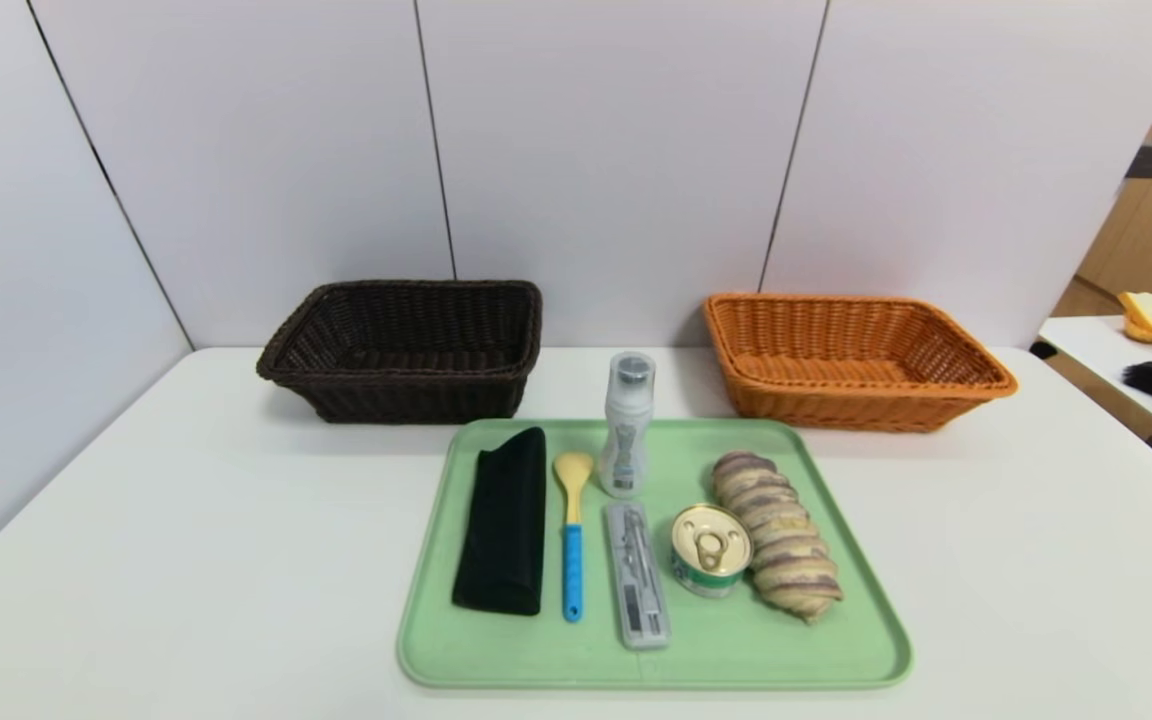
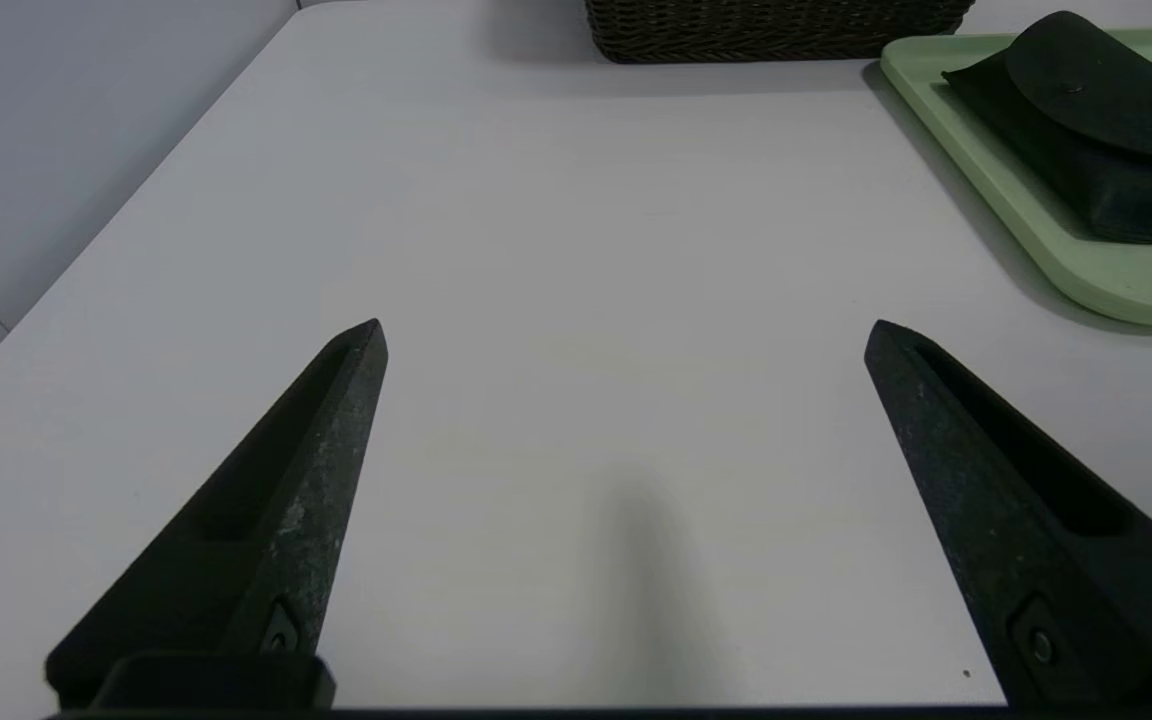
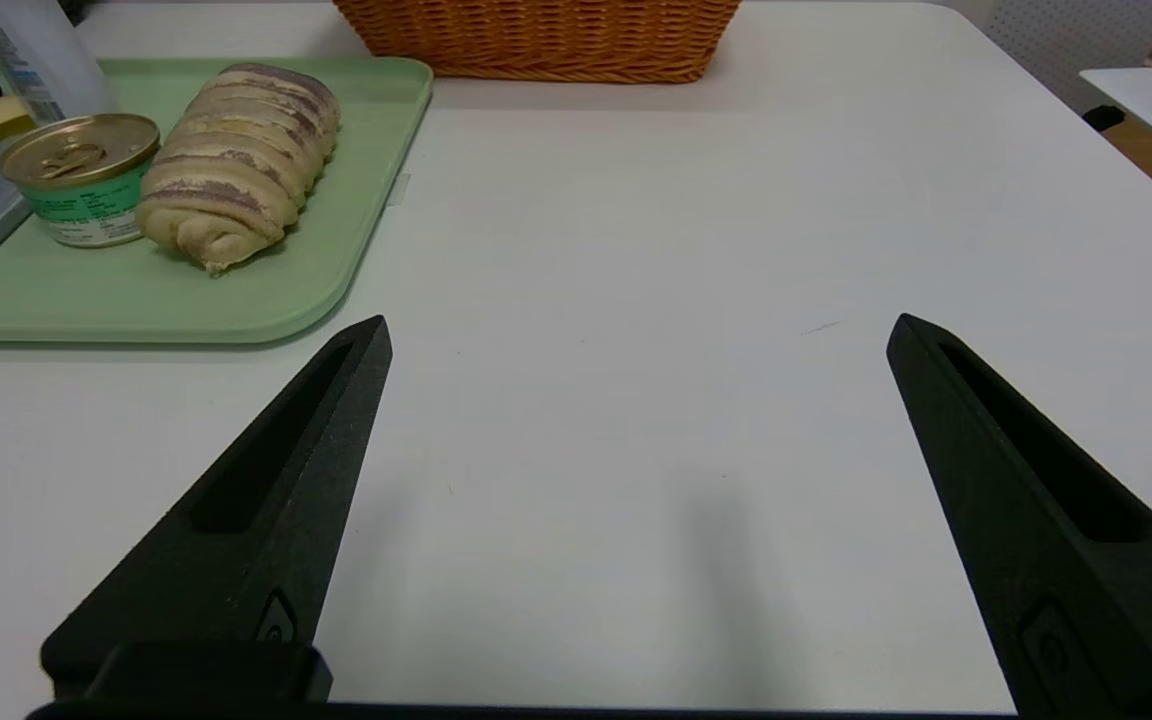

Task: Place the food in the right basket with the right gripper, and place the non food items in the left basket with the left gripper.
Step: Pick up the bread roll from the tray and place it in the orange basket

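Note:
A green tray point(image 1: 836, 655) holds a black pouch point(image 1: 503, 520), a yellow spoon with a blue handle point(image 1: 572, 535), a clear bottle point(image 1: 627, 425), a grey case point(image 1: 637, 575), a gold-lidded tin can point(image 1: 709, 550) and a striped bread roll point(image 1: 779, 535). Behind it stand a dark brown basket point(image 1: 406, 350) on the left and an orange basket point(image 1: 851, 360) on the right, both with nothing showing inside. My left gripper point(image 2: 626, 335) hangs open over bare table left of the tray. My right gripper point(image 3: 636, 330) hangs open over bare table right of the tray. Neither arm shows in the head view.
White wall panels stand right behind the baskets. The white table point(image 1: 136, 520) stretches wide on both sides of the tray. A second table point(image 1: 1116, 350) with a black brush and yellow items stands off to the far right.

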Controlling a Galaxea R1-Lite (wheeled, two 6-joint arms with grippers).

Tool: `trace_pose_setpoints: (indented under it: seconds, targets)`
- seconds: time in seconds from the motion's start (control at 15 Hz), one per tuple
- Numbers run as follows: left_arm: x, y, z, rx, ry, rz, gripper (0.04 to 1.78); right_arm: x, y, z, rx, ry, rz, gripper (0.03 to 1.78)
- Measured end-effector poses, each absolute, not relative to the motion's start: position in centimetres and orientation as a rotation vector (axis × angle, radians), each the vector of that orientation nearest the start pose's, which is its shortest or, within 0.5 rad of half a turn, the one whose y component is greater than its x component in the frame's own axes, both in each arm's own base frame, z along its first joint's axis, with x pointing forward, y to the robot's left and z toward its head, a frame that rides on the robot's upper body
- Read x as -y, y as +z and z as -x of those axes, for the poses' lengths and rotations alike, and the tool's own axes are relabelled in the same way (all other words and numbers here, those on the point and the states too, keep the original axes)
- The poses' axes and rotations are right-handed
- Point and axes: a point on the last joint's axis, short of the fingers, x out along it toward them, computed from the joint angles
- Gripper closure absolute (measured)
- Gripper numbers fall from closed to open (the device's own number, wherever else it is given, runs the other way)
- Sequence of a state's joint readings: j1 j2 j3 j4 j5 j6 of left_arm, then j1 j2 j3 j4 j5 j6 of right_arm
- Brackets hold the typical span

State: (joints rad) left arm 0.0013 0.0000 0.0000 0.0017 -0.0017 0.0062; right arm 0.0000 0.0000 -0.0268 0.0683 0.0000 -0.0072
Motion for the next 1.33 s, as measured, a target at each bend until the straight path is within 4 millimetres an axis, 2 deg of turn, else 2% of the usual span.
trace_pose_setpoints:
  seconds: [0.47, 0.53, 0.67, 0.8, 1.0, 1.13, 1.33]
  targets:
    - [0.0, 7.7, 2.3, 0.016, -0.007, -0.050, 0.13, 0.0, 7.7, 2.5, -0.026, 0.011, 0.042, 0.10]
    - [0.0, 8.1, 2.3, 0.045, -0.014, -0.068, 0.13, 0.0, 8.0, 2.6, -0.018, 0.018, 0.047, 0.10]
    - [0.1, 9.6, 2.7, 0.102, -0.047, -0.096, 0.13, -0.1, 9.9, 3.2, 0.031, 0.056, 0.048, 0.10]
    - [0.2, 11.7, 3.1, 0.127, -0.075, -0.106, 0.13, -0.2, 12.1, 3.6, 0.042, 0.112, 0.049, 0.10]
    - [0.2, 16.6, 2.5, 0.146, -0.094, -0.107, 0.13, -0.4, 16.3, 2.8, 0.043, 0.212, 0.049, 0.10]
    - [0.2, 20.1, 0.8, 0.148, -0.101, -0.107, 0.13, -0.5, 19.2, 0.9, 0.036, 0.255, 0.047, 0.10]
    - [0.3, 24.6, -3.1, 0.123, -0.108, -0.109, 0.13, -0.7, 22.5, -3.7, -0.008, 0.279, 0.044, 0.10]
